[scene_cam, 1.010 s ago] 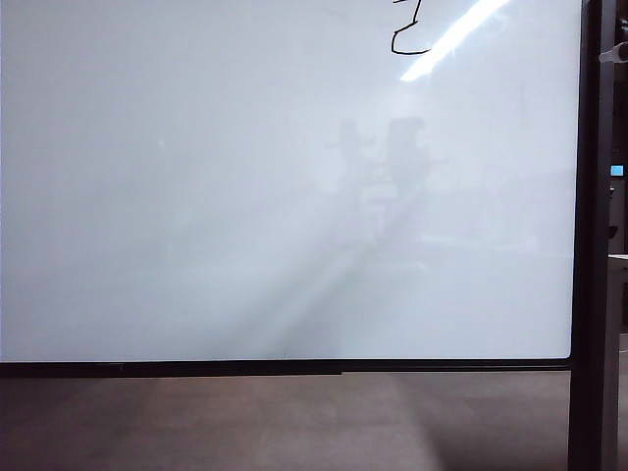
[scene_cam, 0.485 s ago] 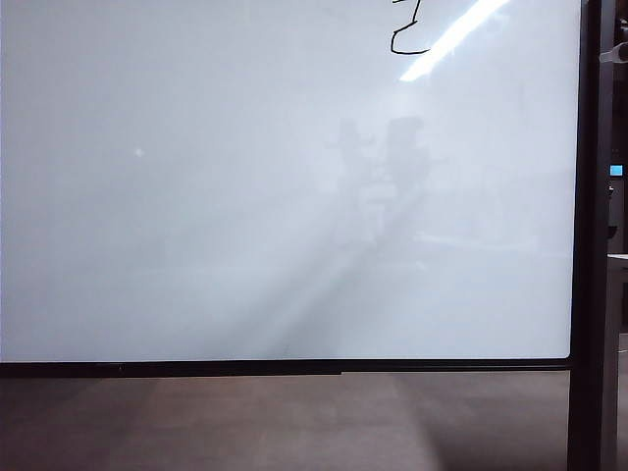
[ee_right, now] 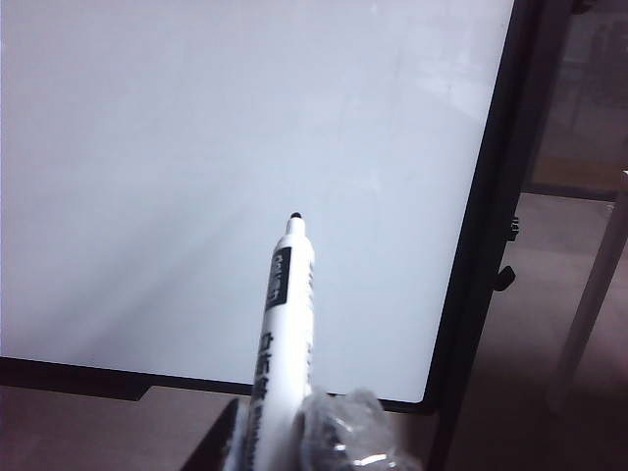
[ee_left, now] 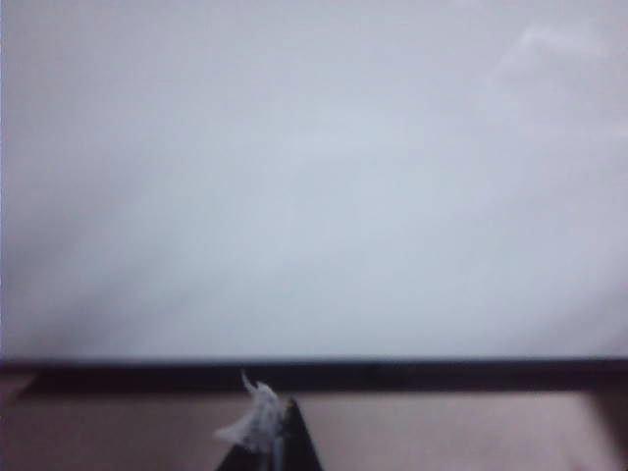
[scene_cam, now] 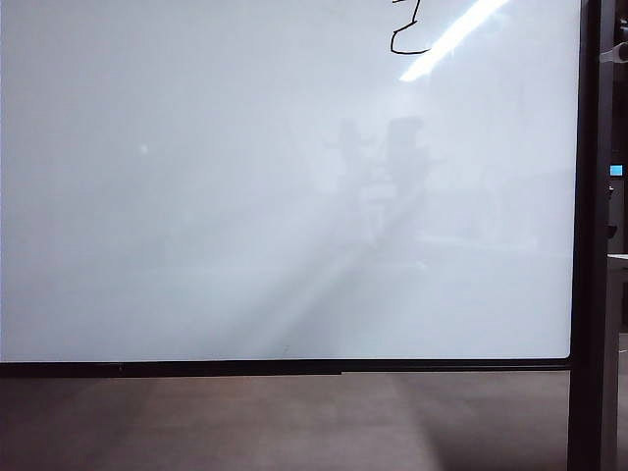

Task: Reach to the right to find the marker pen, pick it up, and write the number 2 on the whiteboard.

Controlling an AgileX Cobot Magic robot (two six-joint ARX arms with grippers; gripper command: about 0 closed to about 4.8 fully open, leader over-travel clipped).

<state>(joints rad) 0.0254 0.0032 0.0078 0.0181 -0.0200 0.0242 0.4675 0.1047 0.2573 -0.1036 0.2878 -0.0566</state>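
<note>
The whiteboard (scene_cam: 245,196) fills the exterior view, and neither gripper shows there. Near its top edge sits a wobbly black stroke, the number 2 (scene_cam: 404,43), cut off by the frame. In the right wrist view my right gripper (ee_right: 283,444) is shut on the marker pen (ee_right: 285,334), a white barrel with black print. Its dark tip (ee_right: 295,216) points at the whiteboard (ee_right: 196,147) and stands apart from it. In the left wrist view my left gripper (ee_left: 280,442) shows as one dark point with a white shred on it, shut and holding nothing, below the whiteboard (ee_left: 314,196).
A black upright post (scene_cam: 594,245) runs down the board's right side, seen also in the right wrist view as the post (ee_right: 481,245). Brown floor (scene_cam: 245,422) lies under the board's black lower edge. A pale table leg (ee_right: 594,285) stands beyond the post.
A small bright speck reflected on the board's left half has shifted slightly leftward. The board and the drawn stroke look the same.
</note>
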